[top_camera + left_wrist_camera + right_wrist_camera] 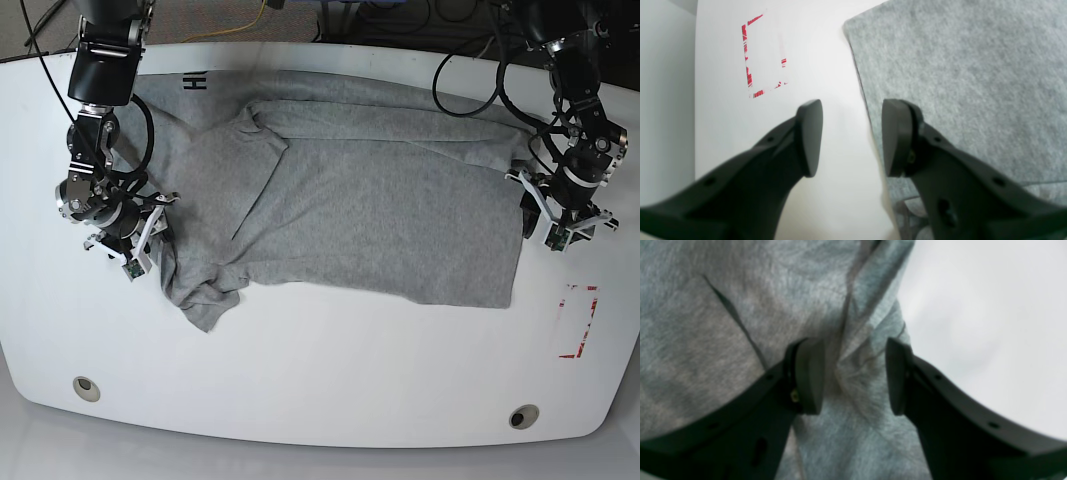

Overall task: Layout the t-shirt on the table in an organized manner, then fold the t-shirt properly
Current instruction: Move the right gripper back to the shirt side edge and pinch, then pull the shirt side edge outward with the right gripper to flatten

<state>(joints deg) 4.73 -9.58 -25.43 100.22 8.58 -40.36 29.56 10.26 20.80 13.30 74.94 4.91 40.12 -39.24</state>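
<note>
One grey t-shirt (350,200) lies partly folded across the middle of the white surface (330,380). Two tools: the left tool (852,136) straddles its edge, jaws apart; the right tool (855,380), jaws apart, brackets a cloth ridge.

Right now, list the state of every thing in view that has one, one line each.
t-shirt: lying on the table, partly folded over itself, bunched at one sleeve, not yet neat.
left gripper: open, straddling the shirt's edge, holding nothing.
right gripper: open, a raised ridge of grey cloth between its jaws.
table: white, glossy, carrying the shirt.
</note>
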